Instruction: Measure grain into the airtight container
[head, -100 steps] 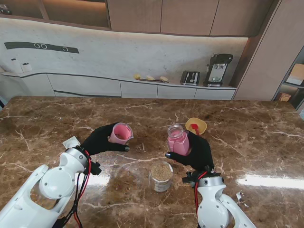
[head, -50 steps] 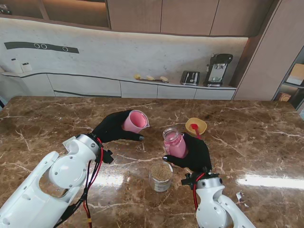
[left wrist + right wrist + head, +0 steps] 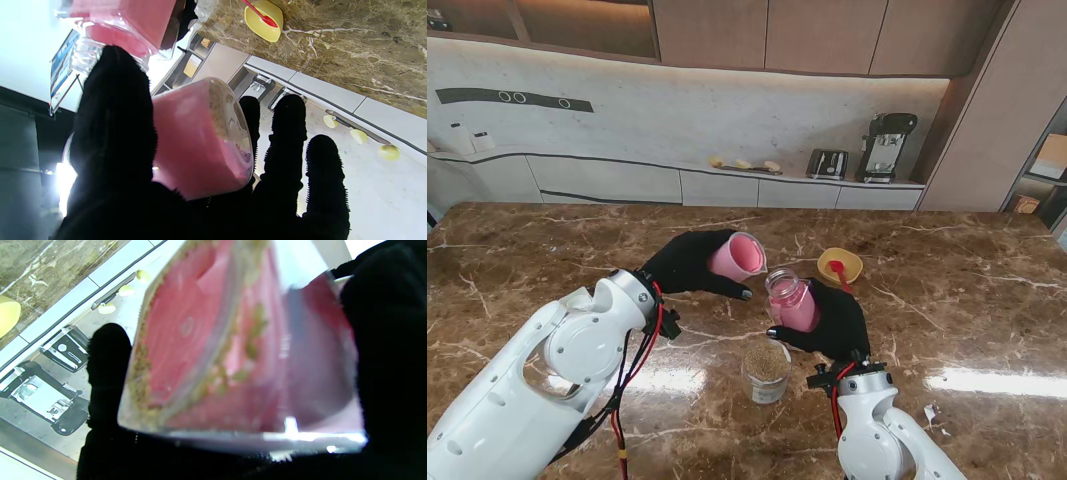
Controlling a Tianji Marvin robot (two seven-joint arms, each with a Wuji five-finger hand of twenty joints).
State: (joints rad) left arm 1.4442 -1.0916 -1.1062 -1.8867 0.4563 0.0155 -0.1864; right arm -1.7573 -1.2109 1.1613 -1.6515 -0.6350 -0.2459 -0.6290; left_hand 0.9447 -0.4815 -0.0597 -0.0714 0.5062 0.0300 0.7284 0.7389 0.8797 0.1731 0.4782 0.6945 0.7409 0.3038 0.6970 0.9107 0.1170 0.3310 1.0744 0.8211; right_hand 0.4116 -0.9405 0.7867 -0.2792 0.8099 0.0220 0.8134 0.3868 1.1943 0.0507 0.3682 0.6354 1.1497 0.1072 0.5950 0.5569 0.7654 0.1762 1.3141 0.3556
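You see a polished brown marble table (image 3: 987, 290), glossy enough to throw back white glare. Both hands wear matt black, fuzzy cloth gloves: left hand (image 3: 685, 262), right hand (image 3: 832, 322). The pink cup (image 3: 736, 256) looks like smooth translucent plastic; the jar (image 3: 789, 301) beside it looks like clear glossy glass. The arm shells (image 3: 537, 385) are shiny white plastic.

Bright overall, tabletop glare, blurry wrist views
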